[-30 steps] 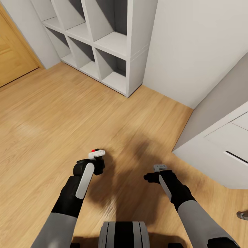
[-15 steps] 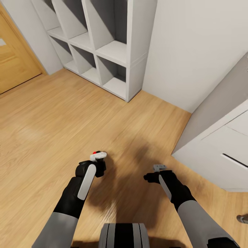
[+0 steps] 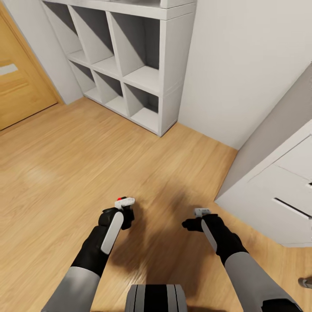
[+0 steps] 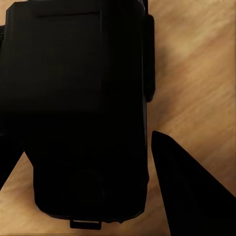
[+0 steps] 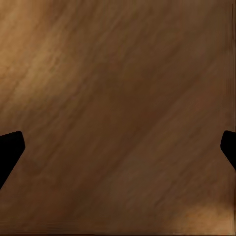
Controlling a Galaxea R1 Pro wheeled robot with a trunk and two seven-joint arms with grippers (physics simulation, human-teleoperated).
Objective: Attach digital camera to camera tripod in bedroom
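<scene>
Over wood floor (image 3: pixel 65 143), left hand (image 3: pixel 125 210) holds digital camera (image 4: pixel 73 108); right hand (image 3: pixel 190 223) spread empty.

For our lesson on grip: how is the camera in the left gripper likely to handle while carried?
The camera looks like a rigid black box, so it probably won't flex. Its flat sides probably give the fingers a steady hold, though a smooth shell might slip. It looks large beside the left gripper's fingers, so it likely has some weight.
</scene>
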